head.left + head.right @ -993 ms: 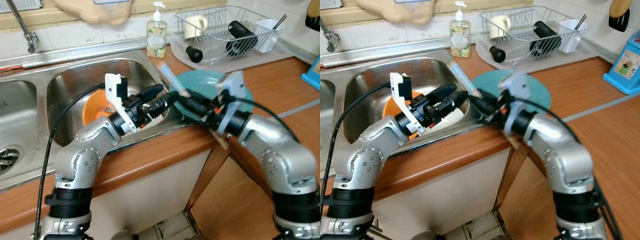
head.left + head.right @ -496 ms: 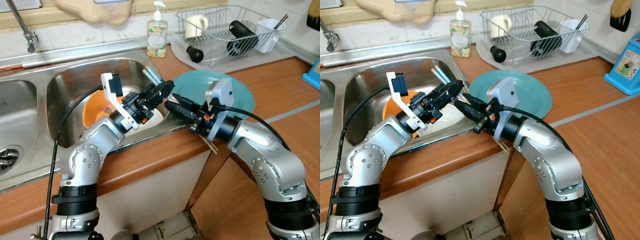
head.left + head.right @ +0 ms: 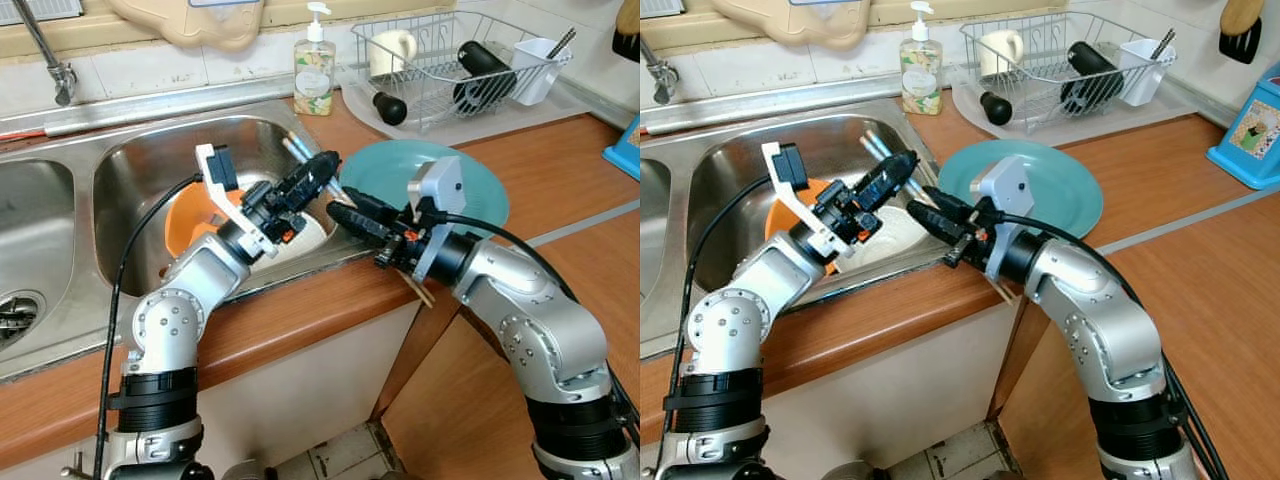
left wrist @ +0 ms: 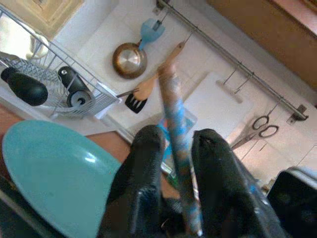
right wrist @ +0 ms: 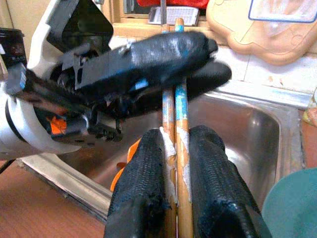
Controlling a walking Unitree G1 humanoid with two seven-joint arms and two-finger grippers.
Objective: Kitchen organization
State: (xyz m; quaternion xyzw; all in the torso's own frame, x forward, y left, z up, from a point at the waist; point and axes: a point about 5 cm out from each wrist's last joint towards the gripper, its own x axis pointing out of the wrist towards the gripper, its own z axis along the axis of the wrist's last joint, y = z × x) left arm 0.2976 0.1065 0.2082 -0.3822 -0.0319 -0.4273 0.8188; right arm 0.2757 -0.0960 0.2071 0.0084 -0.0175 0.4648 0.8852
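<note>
A pair of wooden chopsticks [image 3: 877, 147] with blue-patterned ends slants over the sink's right rim, tips up over the basin. My left gripper [image 3: 330, 165] is shut on the upper part, with one chopstick [image 4: 174, 114] showing between its fingers. Just below, my right gripper [image 3: 336, 210] is shut on both chopsticks [image 5: 181, 106], and the left gripper's fingers [image 5: 148, 54] cross right in front of it. The chopsticks' lower ends [image 3: 424, 296] stick out under the right wrist, past the counter edge.
A teal plate [image 3: 480, 185] lies on the wooden counter behind my right arm. The steel sink [image 3: 150, 150] holds an orange bowl [image 3: 185, 215] and a white dish [image 3: 305, 236]. Behind are a soap bottle [image 3: 313, 70], a wire dish rack [image 3: 450, 60] and a tap [image 3: 50, 55].
My right arm has stayed at the counter edge with the chopsticks. The chopstick tips swung left over the sink, and my left gripper rose and shut on their upper part.
</note>
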